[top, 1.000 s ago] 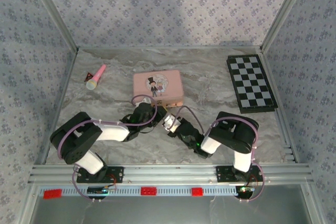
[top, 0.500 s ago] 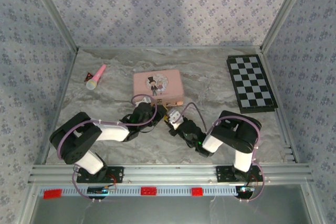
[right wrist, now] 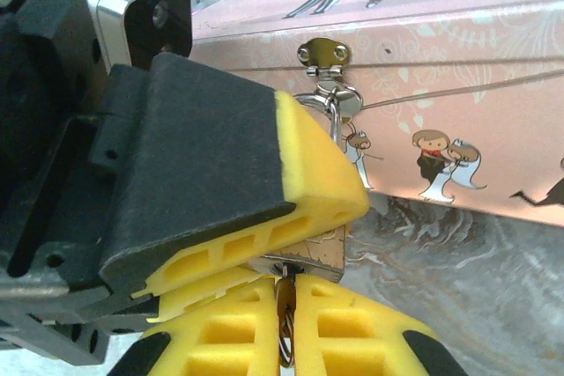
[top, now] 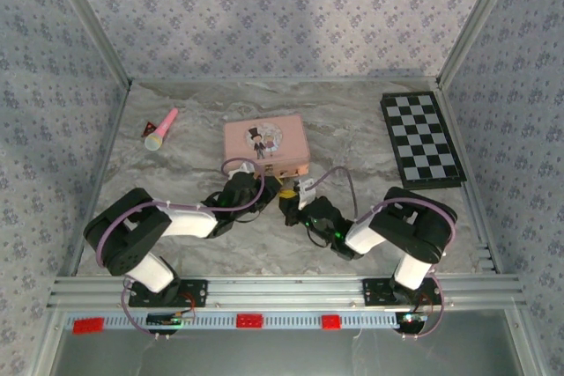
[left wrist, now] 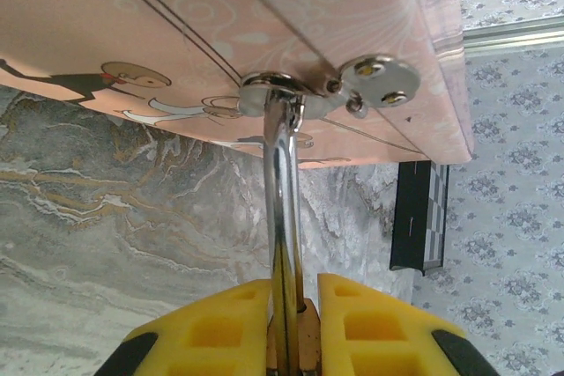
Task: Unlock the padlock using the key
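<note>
On the near rail [top: 282, 290] sit three red tags [top: 248, 320], their print too small to read. Just beyond, the right gripper [right wrist: 285, 288] has its yellow pads pressed together on the thin metal key [right wrist: 284, 332], which points up at the underside of the brass padlock [right wrist: 317, 251]. The left gripper [left wrist: 286, 292] is clamped on the padlock body, whose silver shackle [left wrist: 280, 191] runs up through the hasp [left wrist: 273, 87] on the front wall of the pink tin [top: 264, 143]. The tin carries cartoon bride-and-groom figures, with no legible lettering. Farther back lie a pink-and-yellow toy microphone [top: 161, 129] at left and a checkerboard [top: 423, 138] at right.
</note>
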